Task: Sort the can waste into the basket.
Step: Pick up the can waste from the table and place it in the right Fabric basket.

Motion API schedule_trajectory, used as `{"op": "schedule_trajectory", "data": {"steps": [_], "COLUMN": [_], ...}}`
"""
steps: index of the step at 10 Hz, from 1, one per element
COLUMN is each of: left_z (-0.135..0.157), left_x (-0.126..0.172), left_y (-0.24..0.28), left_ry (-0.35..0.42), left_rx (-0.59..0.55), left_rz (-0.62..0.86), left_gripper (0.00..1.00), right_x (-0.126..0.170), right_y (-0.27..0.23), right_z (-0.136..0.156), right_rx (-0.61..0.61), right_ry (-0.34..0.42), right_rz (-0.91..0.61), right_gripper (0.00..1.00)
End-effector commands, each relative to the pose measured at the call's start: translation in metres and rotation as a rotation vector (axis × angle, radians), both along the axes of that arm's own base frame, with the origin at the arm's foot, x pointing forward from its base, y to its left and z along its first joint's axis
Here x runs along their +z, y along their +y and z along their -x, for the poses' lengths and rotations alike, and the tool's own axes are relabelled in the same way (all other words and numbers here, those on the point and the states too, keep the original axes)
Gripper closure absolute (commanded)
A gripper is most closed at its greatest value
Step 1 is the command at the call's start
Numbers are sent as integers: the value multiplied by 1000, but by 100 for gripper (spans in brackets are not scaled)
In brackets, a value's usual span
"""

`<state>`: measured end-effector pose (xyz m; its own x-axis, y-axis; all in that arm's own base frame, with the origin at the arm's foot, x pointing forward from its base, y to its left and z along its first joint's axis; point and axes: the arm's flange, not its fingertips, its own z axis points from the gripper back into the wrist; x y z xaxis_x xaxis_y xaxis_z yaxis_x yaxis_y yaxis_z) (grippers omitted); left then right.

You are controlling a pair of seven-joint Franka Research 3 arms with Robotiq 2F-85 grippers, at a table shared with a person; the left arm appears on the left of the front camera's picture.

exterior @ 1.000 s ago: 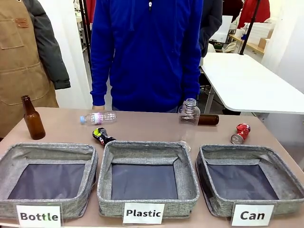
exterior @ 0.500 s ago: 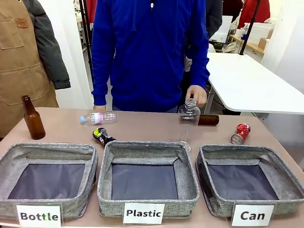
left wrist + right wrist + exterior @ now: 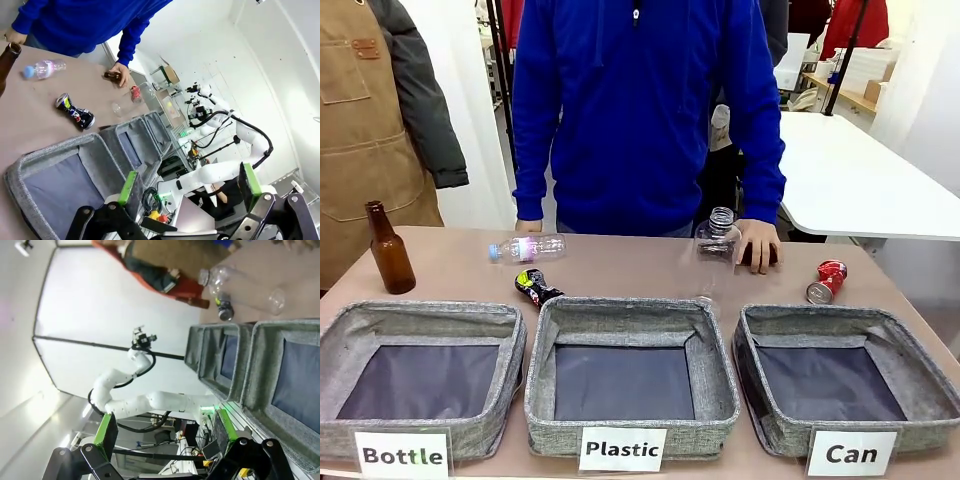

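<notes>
Left end effector [image 3: 188, 185]: pads apart, nothing btw them. Right end effector [image 3: 164, 432]: same, wide apart & empty. Neither is near a can, so the step in hand looks like the 1st approach.

How to do it well, imo:
- Start w/ the red can [image 3: 827, 281]. It lies on its side on the worktop [image 3: 620, 268], just beyond the far rim of the Can basket [image 3: 820, 315], on the right arm's side, so a short carry.
- Close across the crushed body, not end to end, since a dented can may slip or roll.
- The person's hand [image 3: 758, 243] rests on a lying brown bottle [image 3: 772, 252] near that can, so hold off till it clears & come in from the right.
- Black can [image 3: 535, 287] lies by the far left corner of the Plastic basket [image 3: 620, 308], well apart from the Can basket, so it needs a long carry over the middle. Lift clear of the rims & of the open clear bottle [image 3: 718, 238].
- Release low inside the Can basket, not over the rim.

Pose: both arms seem held back on the robot's side of the baskets, though the rolled wrist views make height hard to judge; left wrist looks across the baskets twd the black can
</notes>
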<state>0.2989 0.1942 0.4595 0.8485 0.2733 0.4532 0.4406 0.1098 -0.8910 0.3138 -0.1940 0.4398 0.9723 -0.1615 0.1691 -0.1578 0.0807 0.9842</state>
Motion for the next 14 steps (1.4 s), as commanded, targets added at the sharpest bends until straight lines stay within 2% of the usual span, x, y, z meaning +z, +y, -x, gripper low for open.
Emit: {"op": "schedule_trajectory", "data": {"steps": [1, 2, 3, 4, 6, 7, 8, 10, 11, 13, 14], "left_z": [1, 0, -18, -47, -104, -130, -153, -177, -189, -196, -191], "left_x": [0, 0, 14, 38, 78, 85, 83, 58, 44, 31, 43], "left_y": [1, 0, -3, -23, -90, -127, -168, -228, -246, -261, -247], "left_ry": [-20, 0, -54, -54, 36, 93, 128, 155, 133, 127, 108], "left_rx": [-9, 0, -54, -112, -198, -193, -226, -229, -213, -308, -324], "left_rz": [3, 0, -101, -236, -516, -660, -784, -948, -1008, -989, -906], "left_gripper": [0, 0, 0, 0, 0, 0, 0, 0, 0, 0, 0], "right_x": [-1, -1, -1, -1, -1, -1, -1, -1, -1, -1, -1], "right_y": [-1, -1, -1, -1, -1, -1, -1, -1, -1, -1, -1], "right_z": [3, 3, 3, 3, 3, 3, 3, 3, 3, 3, 3], "right_rx": [19, 19, 19, 19, 19, 19, 19, 19, 19, 19, 19], "right_ry": [-16, -16, -16, -16, -16, -16, -16, -16, -16, -16, -16], "right_rz": [8, 8, 8, 8, 8, 8, 8, 8, 8, 8, 8], "right_gripper": [0, 0, 0, 0, 0, 0, 0, 0, 0, 0, 0]}}
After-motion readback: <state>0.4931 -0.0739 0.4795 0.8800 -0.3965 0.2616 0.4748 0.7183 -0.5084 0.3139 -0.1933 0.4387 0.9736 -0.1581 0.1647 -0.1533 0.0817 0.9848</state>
